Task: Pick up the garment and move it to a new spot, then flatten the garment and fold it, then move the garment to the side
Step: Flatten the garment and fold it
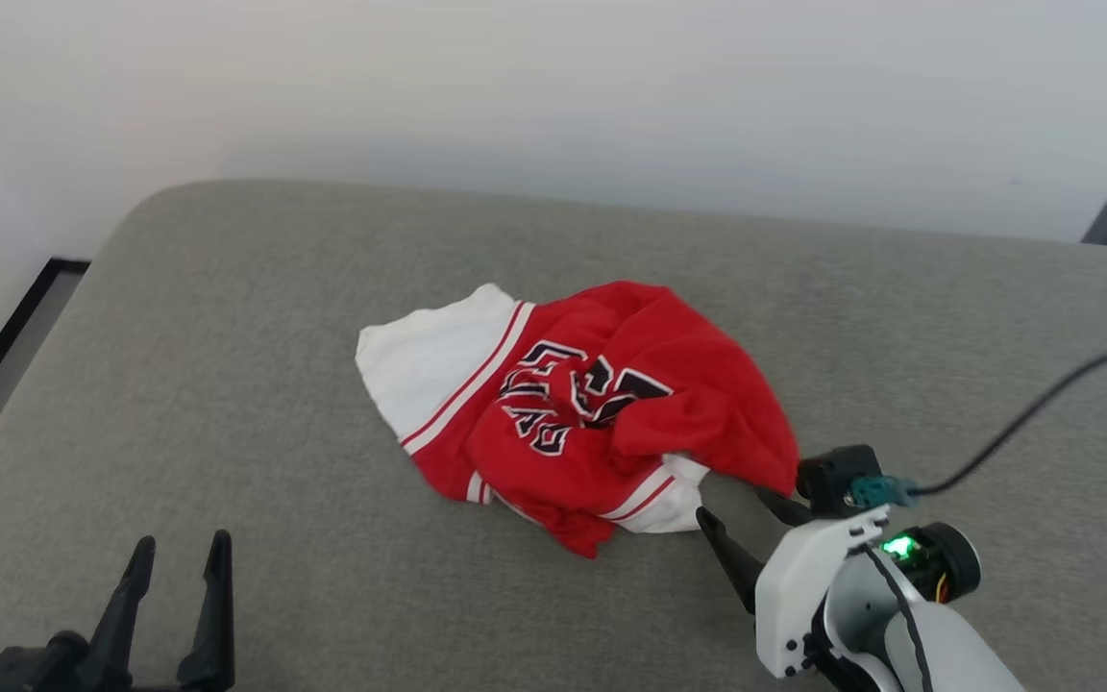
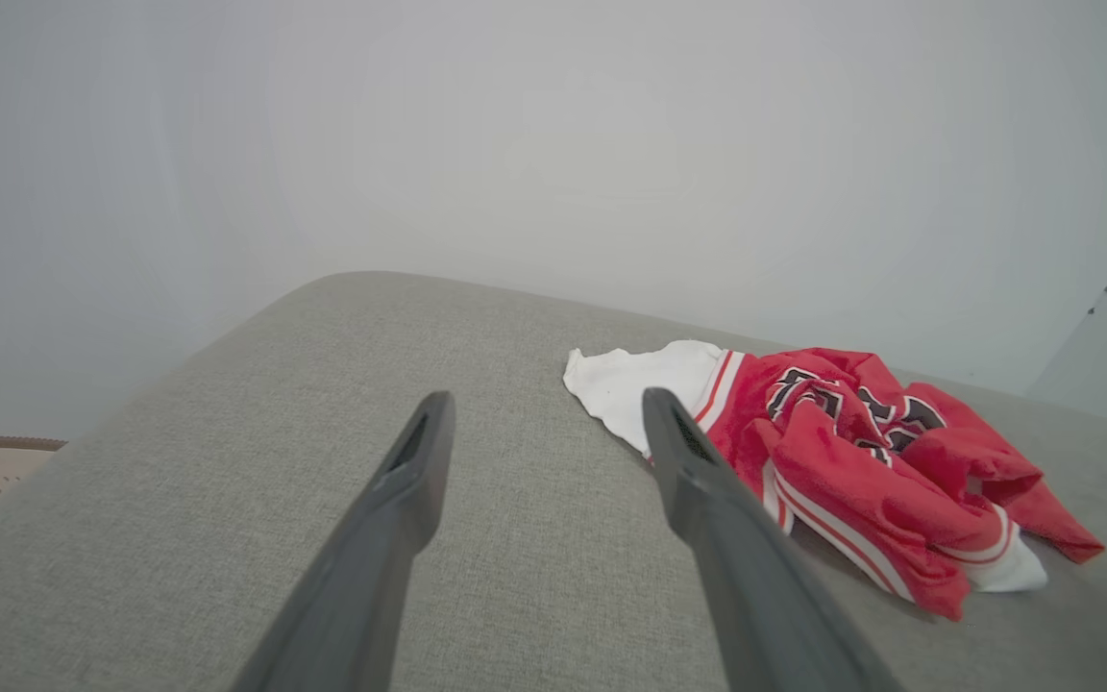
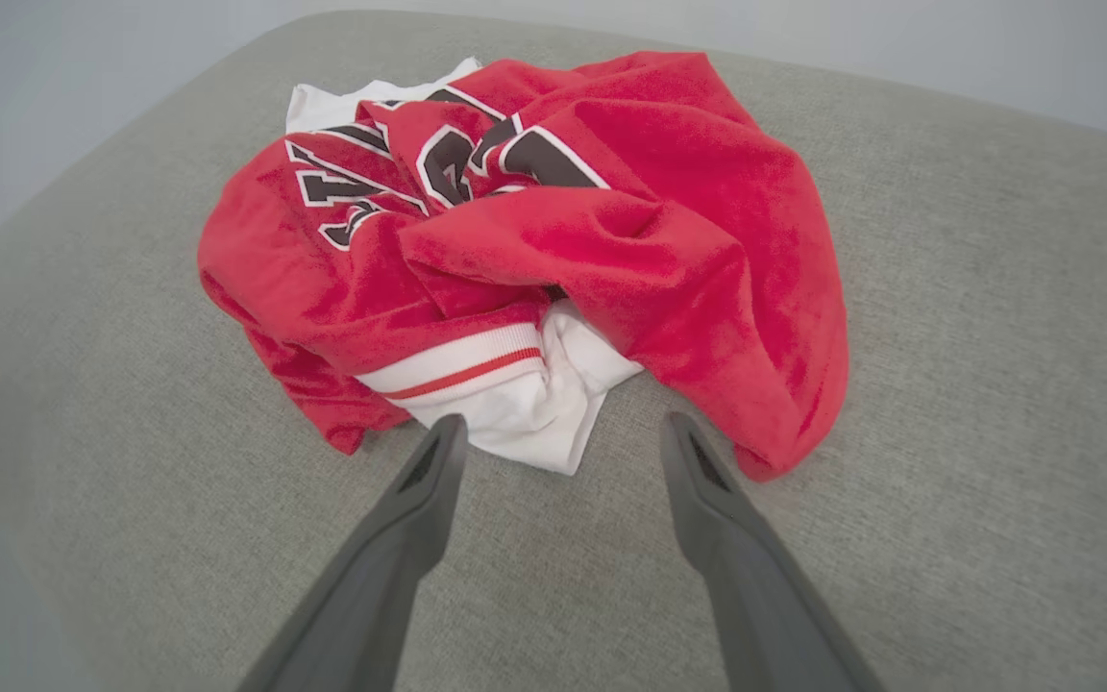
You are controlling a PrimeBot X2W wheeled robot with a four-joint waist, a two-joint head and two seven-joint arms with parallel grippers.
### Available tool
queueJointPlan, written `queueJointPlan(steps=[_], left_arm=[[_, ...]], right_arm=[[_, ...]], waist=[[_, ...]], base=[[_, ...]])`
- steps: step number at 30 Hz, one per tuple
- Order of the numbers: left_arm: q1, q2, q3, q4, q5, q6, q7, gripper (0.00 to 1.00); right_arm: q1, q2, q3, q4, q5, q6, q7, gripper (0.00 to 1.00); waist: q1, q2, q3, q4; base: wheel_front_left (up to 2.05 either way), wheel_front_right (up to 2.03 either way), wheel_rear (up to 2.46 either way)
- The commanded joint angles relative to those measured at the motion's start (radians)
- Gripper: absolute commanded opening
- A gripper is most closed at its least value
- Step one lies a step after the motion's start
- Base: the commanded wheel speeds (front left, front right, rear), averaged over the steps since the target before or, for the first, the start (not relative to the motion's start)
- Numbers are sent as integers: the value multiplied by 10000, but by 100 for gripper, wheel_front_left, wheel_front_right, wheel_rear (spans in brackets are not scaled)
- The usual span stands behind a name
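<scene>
Grey cushion point(image 1: 227, 384), garment point(image 1: 582, 404) before right gripper point(image 1: 729, 503)

Left gripper point(image 1: 181, 546) at lower left of head view: two dark fingers upright, spread apart, nothing between them. Right gripper point(image 1: 734, 507) at lower right: fingers pointing up-left, spread, empty. White wrist housing point(image 1: 808, 586) behind it, green light point(image 1: 895, 546) lit, pale forearm point(image 1: 947, 654) running off bottom edge

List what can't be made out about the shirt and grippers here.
- Lettering on the garment: broken up by crumpled folds, every view.
- Left gripper: base cut off by head view's bottom edge.
- Right gripper: one finger partly behind its wrist camera, head view.
</scene>
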Motion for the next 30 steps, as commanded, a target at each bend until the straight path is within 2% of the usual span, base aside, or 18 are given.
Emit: queueJointPlan(steps=[1, 10, 20, 21, 22, 26, 30], left_arm=[[-171, 43, -45, 55, -122, -25, -51, 100], [-766, -30, -566, 222, -243, -26, -51, 100], [-1167, -137, -756, 410, -425, -27, -51, 100], [-1185, -142, -753, 418, -431, -27, -51, 100], [-1205, -145, -753, 427, -440, -27, -51, 100], [-1187, -145, -650, 475, -461, -27, -51, 100], [-1057, -113, -472, 422, -455, -27, -51, 100]], right_arm=[[-180, -31, 65, 98, -44, 1, 152, 100], [-1186, -349, 524, 979, -443, 1, 1436, 100], [-2193, -361, 1066, 2466, -976, 1, 2682, 100], [-2257, -346, 1197, 2668, -940, 1, 2836, 95], [-2356, -382, 1346, 2837, -936, 2, 2933, 0], [-2719, -377, 1405, 3149, -698, 1, 2902, 0], [-2971, -595, 1485, 2935, -402, -1, 3029, 0]], waist=[[0, -1, 208, 266], [0, -1, 780, 1138], [0, -1, 1194, 1761], [0, -1, 1205, 1772], [0, -1, 1216, 1780], [0, -1, 1197, 1699], [0, -1, 1110, 1434]], base=[[0, 0, 0], [0, 0, 0], [0, 0, 0], [0, 0, 0], [0, 0, 0], [0, 0, 0], [0, 0, 0]])
